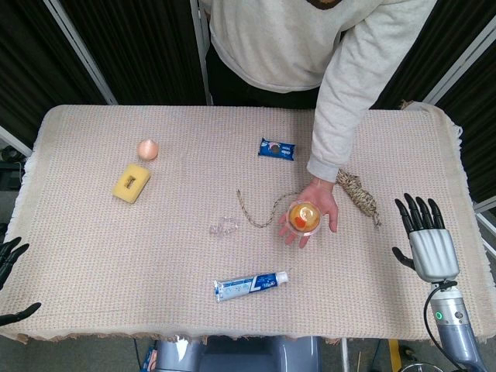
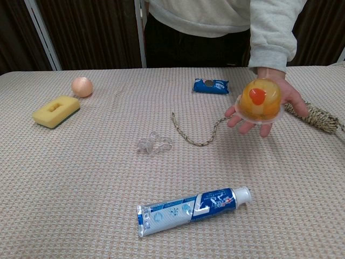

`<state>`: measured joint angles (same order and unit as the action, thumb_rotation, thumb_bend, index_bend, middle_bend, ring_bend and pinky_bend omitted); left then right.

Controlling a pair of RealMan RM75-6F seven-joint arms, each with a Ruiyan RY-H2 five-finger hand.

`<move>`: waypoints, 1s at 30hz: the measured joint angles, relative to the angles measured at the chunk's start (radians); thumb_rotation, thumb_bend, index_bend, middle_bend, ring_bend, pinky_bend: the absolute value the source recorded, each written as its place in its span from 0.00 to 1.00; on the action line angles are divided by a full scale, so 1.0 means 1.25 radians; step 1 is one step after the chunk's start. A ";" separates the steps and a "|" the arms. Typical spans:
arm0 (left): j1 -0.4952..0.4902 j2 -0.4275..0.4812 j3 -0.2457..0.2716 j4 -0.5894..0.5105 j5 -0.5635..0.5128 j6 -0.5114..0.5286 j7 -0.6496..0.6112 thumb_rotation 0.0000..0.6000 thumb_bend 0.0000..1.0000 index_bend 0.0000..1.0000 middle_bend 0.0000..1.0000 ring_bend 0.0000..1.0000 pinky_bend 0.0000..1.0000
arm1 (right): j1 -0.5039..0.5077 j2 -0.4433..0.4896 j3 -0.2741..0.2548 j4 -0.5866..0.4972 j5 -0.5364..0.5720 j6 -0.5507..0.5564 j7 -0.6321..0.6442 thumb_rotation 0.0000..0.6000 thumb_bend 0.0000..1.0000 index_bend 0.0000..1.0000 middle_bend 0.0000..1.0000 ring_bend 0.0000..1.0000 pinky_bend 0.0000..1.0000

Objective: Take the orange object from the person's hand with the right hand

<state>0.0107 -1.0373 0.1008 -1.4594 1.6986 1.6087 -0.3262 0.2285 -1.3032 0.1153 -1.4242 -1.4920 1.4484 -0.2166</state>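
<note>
The robot's right hand (image 1: 430, 242) hovered by the right edge of the cloth-covered table (image 1: 93, 256), fingers wide apart and holding nothing. Only the dark fingertips of the left hand (image 1: 11, 267) showed at the left edge, spread wide apart. A blue and white toothpaste tube (image 2: 191, 209) lay near the front edge. Further in, the person's hand (image 1: 314, 209) held up the round orange jelly cup (image 2: 261, 99), palm up. The right hand should probably slide left over bare cloth and close softly around the cup. A brown rope (image 1: 356, 194) lay near that path.
</note>
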 measured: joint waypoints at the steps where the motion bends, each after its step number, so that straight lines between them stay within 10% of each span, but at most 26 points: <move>1: 0.000 0.000 0.000 0.000 0.000 0.000 0.000 1.00 0.10 0.06 0.00 0.00 0.00 | 0.000 0.000 0.000 0.000 0.000 0.000 0.000 1.00 0.11 0.00 0.00 0.00 0.00; 20: -0.004 0.005 0.002 -0.008 -0.007 -0.015 0.004 1.00 0.10 0.06 0.00 0.00 0.00 | 0.006 0.019 0.003 -0.057 -0.008 -0.005 0.022 1.00 0.11 0.08 0.02 0.00 0.02; 30: -0.004 0.011 0.003 -0.018 -0.009 -0.020 0.012 1.00 0.10 0.06 0.00 0.00 0.00 | 0.075 0.085 0.060 -0.327 0.105 -0.131 0.005 1.00 0.11 0.16 0.17 0.10 0.16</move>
<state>0.0056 -1.0241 0.1049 -1.4819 1.6873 1.5844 -0.3112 0.3223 -1.1967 0.1899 -1.8335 -1.3603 1.2848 -0.2109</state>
